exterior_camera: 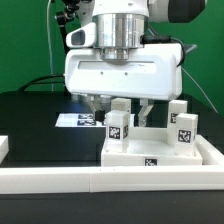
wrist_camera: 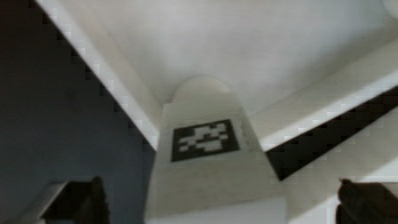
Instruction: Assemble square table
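Observation:
The square table's white slab [exterior_camera: 150, 152] lies on the black table inside the rails, with a tag on its front edge. A white block leg [exterior_camera: 117, 126] with a black-and-white tag stands upright on the slab near its corner at the exterior view's left. My gripper [exterior_camera: 121, 109] hangs straight over this leg, open, with one finger on each side of it. In the wrist view the same leg [wrist_camera: 210, 140] rises between the dark fingertips [wrist_camera: 75, 203], with a gap on both sides, and the gripper [wrist_camera: 217, 206] holds nothing. Another tagged leg [exterior_camera: 183, 123] stands on the slab at the exterior view's right.
Long white border rails [exterior_camera: 100, 182] run along the front and up the exterior view's right side of the slab. The marker board [exterior_camera: 75, 120] lies flat on the black table behind the gripper's fingers. A green backdrop and cables stand at the back.

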Controlling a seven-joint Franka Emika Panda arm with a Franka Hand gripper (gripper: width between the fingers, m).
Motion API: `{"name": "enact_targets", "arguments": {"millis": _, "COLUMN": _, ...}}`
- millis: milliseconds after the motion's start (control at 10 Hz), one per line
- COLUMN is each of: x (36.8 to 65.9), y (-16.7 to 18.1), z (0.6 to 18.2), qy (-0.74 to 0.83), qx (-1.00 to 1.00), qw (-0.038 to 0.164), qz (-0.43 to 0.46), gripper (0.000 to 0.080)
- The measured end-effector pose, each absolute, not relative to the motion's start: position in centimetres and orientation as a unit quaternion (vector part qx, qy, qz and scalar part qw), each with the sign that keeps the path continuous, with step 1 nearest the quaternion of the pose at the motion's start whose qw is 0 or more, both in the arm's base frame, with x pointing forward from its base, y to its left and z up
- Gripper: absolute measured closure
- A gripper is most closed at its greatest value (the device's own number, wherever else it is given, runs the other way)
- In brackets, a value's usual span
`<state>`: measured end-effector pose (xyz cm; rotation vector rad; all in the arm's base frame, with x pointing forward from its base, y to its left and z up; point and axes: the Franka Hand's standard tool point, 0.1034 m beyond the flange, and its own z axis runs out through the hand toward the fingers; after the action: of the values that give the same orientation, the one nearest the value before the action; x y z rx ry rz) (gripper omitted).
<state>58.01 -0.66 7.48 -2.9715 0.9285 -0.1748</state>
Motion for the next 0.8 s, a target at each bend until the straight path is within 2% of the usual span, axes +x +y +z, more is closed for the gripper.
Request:
{"name": "enact_targets", "arguments": {"millis": 300, "x": 58.0, "y": -0.76, "z": 7.48, "qy": 0.227, "qx": -0.972, "qw": 0.0, "qz": -0.056, "gripper": 0.0151}}
{"name": "enact_targets", "arguments": {"millis": 600, "x": 58.0, "y": -0.79, "z": 7.47, "qy": 0.229, "qx": -0.972, "qw": 0.0, "qz": -0.056, "gripper": 0.0513}}
{"name": "enact_targets", "arguments": {"millis": 800, "x": 57.99, "y": -0.81, "z": 7.47, "qy": 0.243, "qx": -0.968, "qw": 0.0, "qz": -0.056, "gripper": 0.0511}}
